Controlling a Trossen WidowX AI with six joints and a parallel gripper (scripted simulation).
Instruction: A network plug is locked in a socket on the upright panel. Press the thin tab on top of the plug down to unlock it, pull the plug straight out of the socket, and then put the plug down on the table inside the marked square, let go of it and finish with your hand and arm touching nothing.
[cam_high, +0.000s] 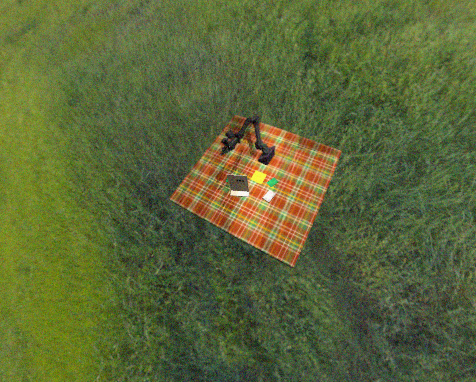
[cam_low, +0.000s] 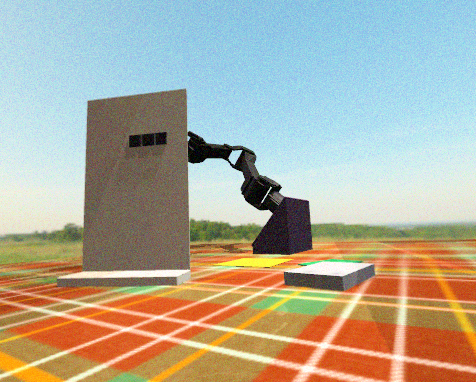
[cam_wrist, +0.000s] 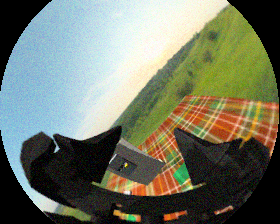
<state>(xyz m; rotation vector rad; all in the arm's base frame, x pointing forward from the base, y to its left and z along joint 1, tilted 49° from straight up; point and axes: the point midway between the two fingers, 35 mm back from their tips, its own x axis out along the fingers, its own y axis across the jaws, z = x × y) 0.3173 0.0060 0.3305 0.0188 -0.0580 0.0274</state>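
By the worktop's (cam_high: 287, 225) (cam_low: 225, 340) (cam_wrist: 215, 120) upper-left edge, seen from above, the jaws (cam_high: 225, 149) (cam_low: 192, 135) hang wide apart, holding nothing. Rightward, nearer the left corner than the right, stands the panel (cam_high: 234, 185) (cam_low: 135, 210) (cam_wrist: 146, 171); a tiny yellow-marked thing, probably the plug (cam_wrist: 126, 165), sits at its socket. I can't tell whether it's unlocked. Toward the middle lies a yellow square (cam_high: 258, 177) (cam_low: 255, 262), perhaps the target, plugless. Pulling, placing and backing away all remain.
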